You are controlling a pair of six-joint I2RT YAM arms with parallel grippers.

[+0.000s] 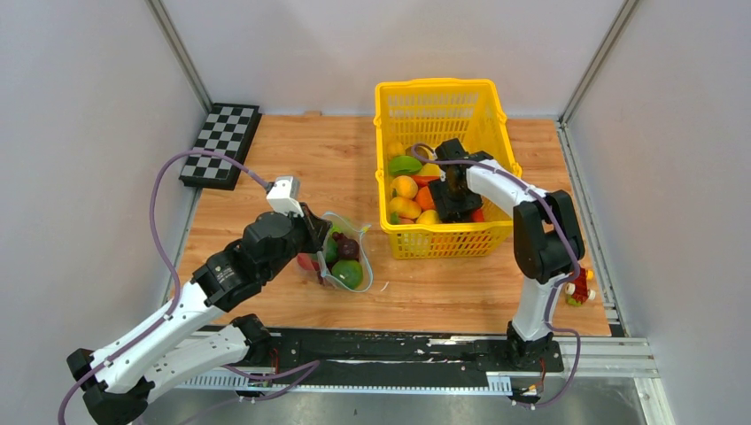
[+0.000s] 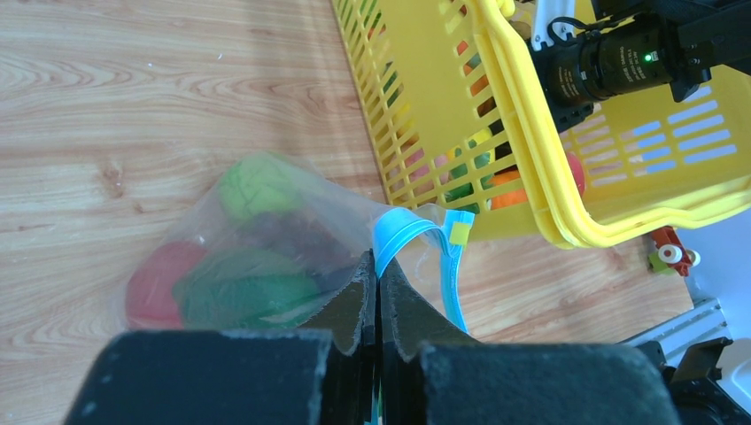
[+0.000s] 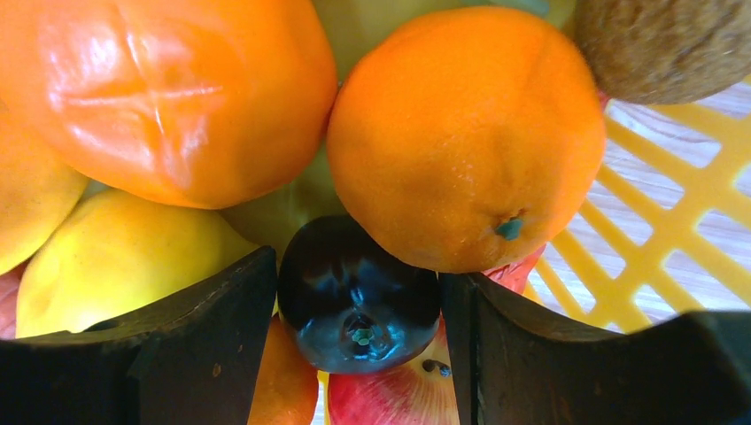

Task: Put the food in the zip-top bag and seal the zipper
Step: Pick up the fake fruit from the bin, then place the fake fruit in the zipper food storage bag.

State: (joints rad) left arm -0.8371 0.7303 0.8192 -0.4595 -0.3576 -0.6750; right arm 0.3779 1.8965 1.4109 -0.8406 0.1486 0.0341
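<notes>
Zip-top bag is where we are clamping our left gripper fully shut on its zipper, toward the counter's front edge; our right gripper is about to grasp a dark plum inside the yellow basket.

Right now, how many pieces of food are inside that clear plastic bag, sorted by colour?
Seen through the zip-top bag:
green pieces: 2
red piece: 1
dark purple piece: 1
Total: 4, as far as shows through the plastic.
</notes>
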